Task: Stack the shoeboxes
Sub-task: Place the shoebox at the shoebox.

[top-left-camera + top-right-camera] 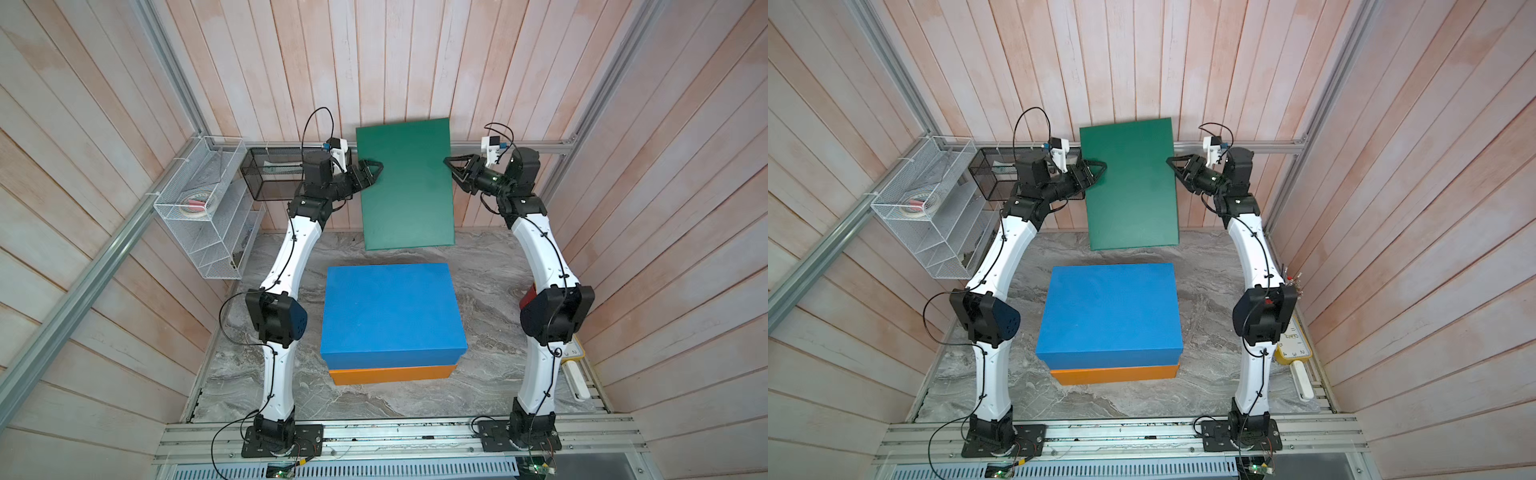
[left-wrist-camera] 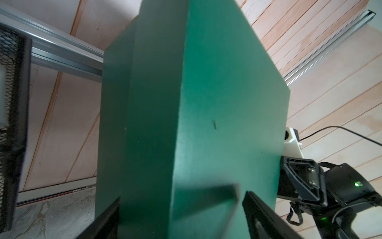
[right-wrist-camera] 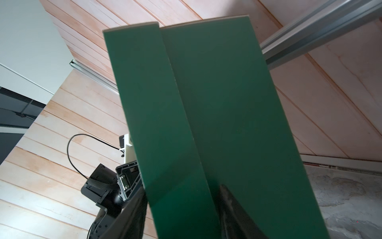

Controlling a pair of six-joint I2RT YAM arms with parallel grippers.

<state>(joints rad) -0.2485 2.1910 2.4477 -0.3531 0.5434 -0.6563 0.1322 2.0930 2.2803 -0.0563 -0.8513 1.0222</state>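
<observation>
The dark green shoebox point(image 1: 405, 187) hangs tilted in the air near the back wall, its top face turned up toward both top views. My left gripper point(image 1: 372, 168) is shut on its left edge and my right gripper point(image 1: 451, 164) on its right edge. In the left wrist view the green shoebox point(image 2: 206, 103) fills the space between the fingers of the left gripper point(image 2: 182, 217). In the right wrist view the side wall of the green shoebox point(image 3: 217, 103) sits between the right gripper's point(image 3: 184, 211) fingers. The blue shoebox point(image 1: 390, 307) lies on the orange shoebox point(image 1: 390, 374) at mid-table.
A white wire rack point(image 1: 203, 208) and a black mesh basket point(image 1: 270, 178) hang on the left and back walls, close to my left arm. A yellow clock point(image 1: 1293, 345) and a white bar point(image 1: 1302, 382) lie by the table's right edge. Wooden walls enclose three sides.
</observation>
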